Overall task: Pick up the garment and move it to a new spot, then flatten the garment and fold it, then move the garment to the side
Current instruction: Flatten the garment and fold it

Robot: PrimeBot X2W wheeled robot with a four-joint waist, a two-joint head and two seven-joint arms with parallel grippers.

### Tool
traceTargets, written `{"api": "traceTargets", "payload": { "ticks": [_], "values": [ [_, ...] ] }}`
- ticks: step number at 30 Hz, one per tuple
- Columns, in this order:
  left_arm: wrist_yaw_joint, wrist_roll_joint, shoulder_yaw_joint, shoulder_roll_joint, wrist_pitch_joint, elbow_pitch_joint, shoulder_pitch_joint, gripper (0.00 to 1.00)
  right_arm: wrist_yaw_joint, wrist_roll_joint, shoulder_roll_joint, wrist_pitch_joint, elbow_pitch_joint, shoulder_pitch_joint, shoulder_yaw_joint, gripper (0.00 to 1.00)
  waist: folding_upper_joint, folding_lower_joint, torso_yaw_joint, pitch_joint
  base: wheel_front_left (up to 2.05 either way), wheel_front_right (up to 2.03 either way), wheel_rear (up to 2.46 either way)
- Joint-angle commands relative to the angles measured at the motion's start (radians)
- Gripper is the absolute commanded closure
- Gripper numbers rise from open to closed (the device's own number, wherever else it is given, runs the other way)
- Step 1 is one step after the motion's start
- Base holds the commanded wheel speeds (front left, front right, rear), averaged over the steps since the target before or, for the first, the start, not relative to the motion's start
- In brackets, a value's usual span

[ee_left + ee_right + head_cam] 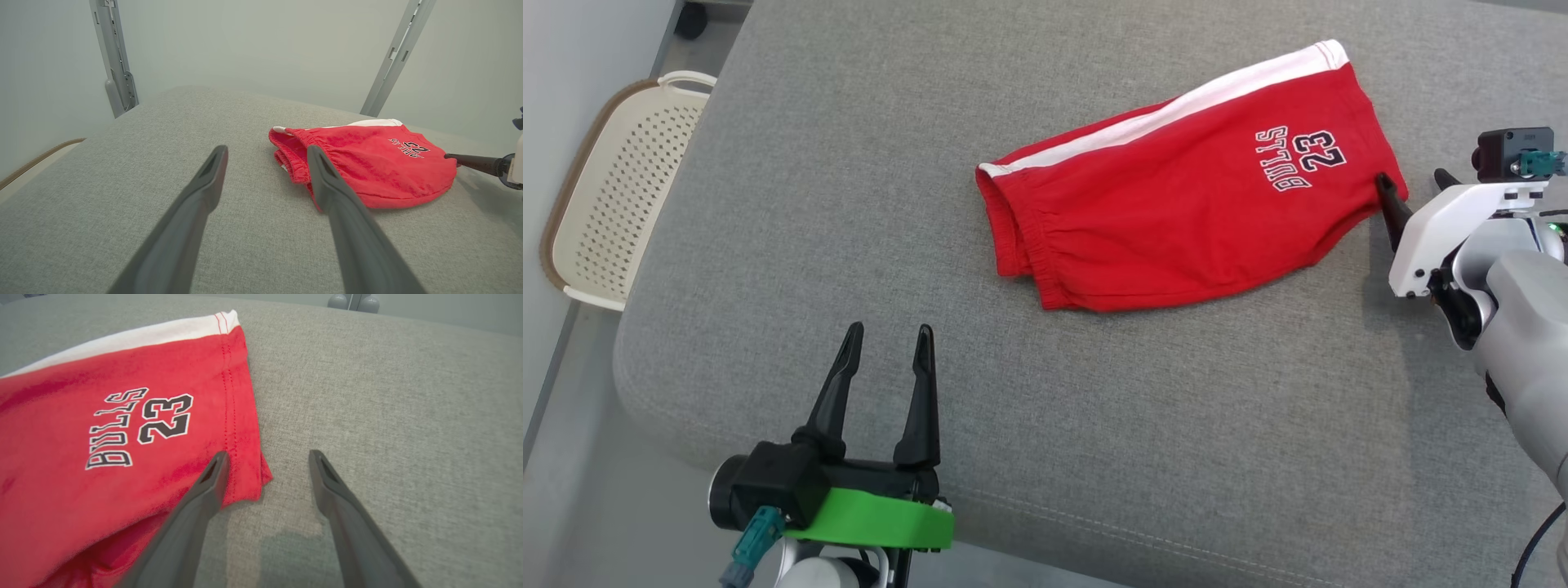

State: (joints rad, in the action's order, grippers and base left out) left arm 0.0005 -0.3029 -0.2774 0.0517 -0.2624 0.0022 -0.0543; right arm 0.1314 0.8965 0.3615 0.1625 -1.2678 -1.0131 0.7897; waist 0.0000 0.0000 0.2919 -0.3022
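While red white-striped cotton shorts [1176,204] lie apparently folded on the grey upholstered cushion [1094,408], the right gripper [268,454] hangs spread at their hem, the left gripper [889,328] spread well apart, the sideways move seemingly pending.

Home-like test room, grey upholstered couch surface [1094,425], cream laundry basket [629,188], metal rig posts [112,61]

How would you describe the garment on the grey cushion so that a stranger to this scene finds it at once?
A wide grey cushion lies before the robot. On its far right part, next to the right gripper, lies a pair of red shorts. They are the one red thing there, with a white stripe along one side and "BULLS 23" printed near the leg hem.
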Motion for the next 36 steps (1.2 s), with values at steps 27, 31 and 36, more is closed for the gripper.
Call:
{"api": "traceTargets", "payload": {
  "ticks": [27,31,36],
  "values": [
    [0.018,-0.028,-0.018,0.0,-0.002,0.051,0.0,0.0,-0.002,0.057,-0.038,-0.024,0.017,0.141,-0.015,1.0,0.0,0.0,-0.025,0.084,0.0,0.0,0.0],
    [0.016,-0.02,-0.015,0.0,-0.003,0.063,0.009,0.0,-0.002,0.067,-0.037,-0.006,0.043,0.178,-0.015,1.0,0.0,0.0,-0.047,0.112,0.0,0.0,0.0],
    [0.012,-0.014,-0.009,0.0,-0.003,0.08,0.022,0.0,-0.002,0.073,-0.029,0.01,0.069,0.225,-0.01,1.0,0.0,0.0,-0.067,0.142,0.0,0.0,0.0]
  ]
}}
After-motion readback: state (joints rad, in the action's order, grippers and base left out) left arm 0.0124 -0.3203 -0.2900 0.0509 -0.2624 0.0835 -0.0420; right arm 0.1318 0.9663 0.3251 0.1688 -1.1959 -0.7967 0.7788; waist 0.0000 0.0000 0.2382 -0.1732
